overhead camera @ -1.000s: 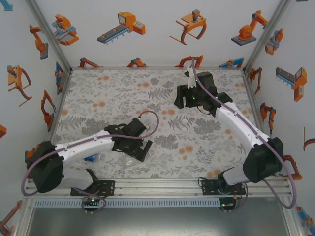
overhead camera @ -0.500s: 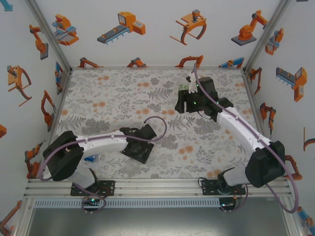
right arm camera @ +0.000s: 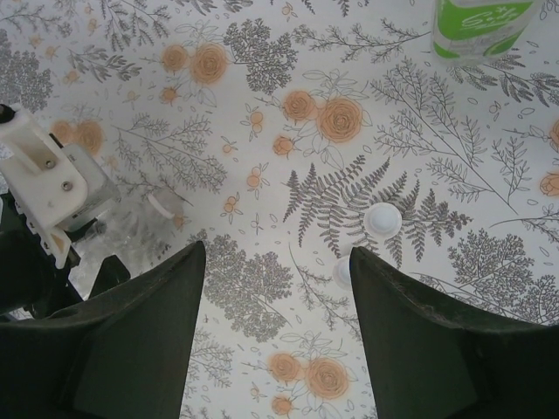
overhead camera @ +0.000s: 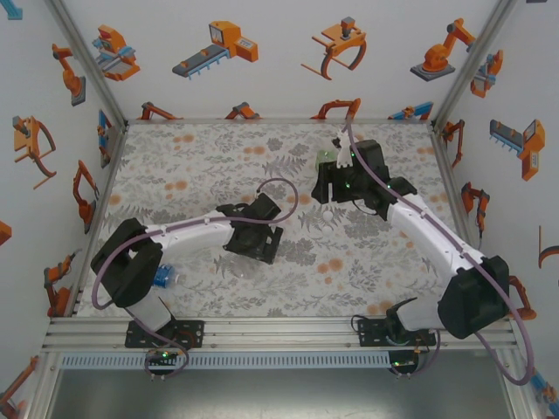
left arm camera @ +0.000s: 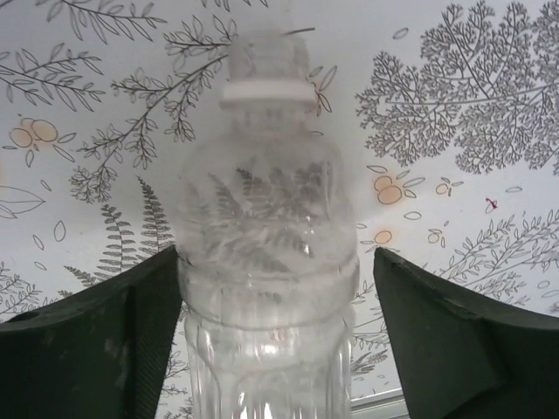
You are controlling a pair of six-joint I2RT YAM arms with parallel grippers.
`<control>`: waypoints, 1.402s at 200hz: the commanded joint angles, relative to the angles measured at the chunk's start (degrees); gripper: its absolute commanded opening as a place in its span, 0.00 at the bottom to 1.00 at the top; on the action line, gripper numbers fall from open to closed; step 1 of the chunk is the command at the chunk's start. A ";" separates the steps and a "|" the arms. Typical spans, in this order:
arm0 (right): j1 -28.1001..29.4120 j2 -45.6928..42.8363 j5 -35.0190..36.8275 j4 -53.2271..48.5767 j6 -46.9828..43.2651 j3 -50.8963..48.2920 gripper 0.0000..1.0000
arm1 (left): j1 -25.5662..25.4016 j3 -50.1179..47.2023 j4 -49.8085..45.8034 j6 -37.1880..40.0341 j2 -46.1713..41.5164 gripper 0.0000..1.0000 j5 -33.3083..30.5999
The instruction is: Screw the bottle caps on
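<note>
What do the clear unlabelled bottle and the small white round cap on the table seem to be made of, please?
The clear unlabelled bottle looks like thin transparent plastic: the fern print shows through its wall, and ribs are moulded lower down. The small white round cap seems smooth opaque plastic, probably; it is too small to be sure.

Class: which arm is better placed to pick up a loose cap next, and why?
Right. The right claw is open, with a white cap lying loose just ahead of it. The left claw is occupied, open around the clear bottle.
</note>
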 commanded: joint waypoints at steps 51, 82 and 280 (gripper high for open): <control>0.32 -2.12 -1.09 1.39 1.82 -0.95 0.61 | -3.29 -5.27 -4.48 -5.18 -6.02 0.80 -0.51; 0.41 -1.98 -1.31 1.71 1.99 -1.19 0.61 | -3.13 -5.10 -4.06 -5.00 -5.54 0.74 -1.18; 0.42 -0.90 -1.92 1.94 2.20 -1.24 0.61 | 0.13 -2.27 -3.08 -3.04 -3.45 0.68 0.86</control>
